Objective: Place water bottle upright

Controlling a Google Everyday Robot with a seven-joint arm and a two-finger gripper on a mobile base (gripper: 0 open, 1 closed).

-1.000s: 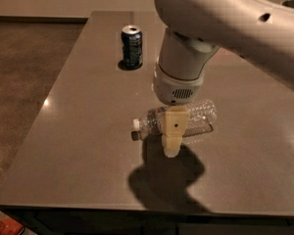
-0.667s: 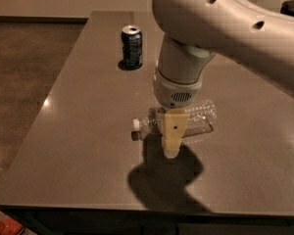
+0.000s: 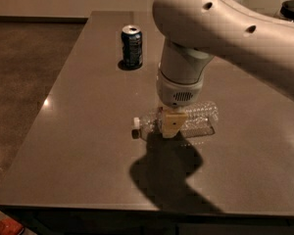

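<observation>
The water bottle (image 3: 200, 115) is clear and ribbed with a white cap (image 3: 135, 123). It lies on its side on the dark grey table (image 3: 73, 136), cap to the left and base to the right. My gripper (image 3: 170, 124) comes straight down from the big white arm onto the bottle's middle. Its cream-coloured tip covers the label area. The part of the gripper behind the bottle is hidden by the wrist.
A dark blue soda can (image 3: 132, 46) stands upright at the back of the table, left of the arm. The table's left edge (image 3: 36, 131) and front edge (image 3: 137, 207) drop to a brown floor. The arm casts a shadow in front of the bottle.
The gripper's cream tip sits higher in the picture, now over the bottle's middle instead of reaching past its near side. The bottle and can have not moved.
</observation>
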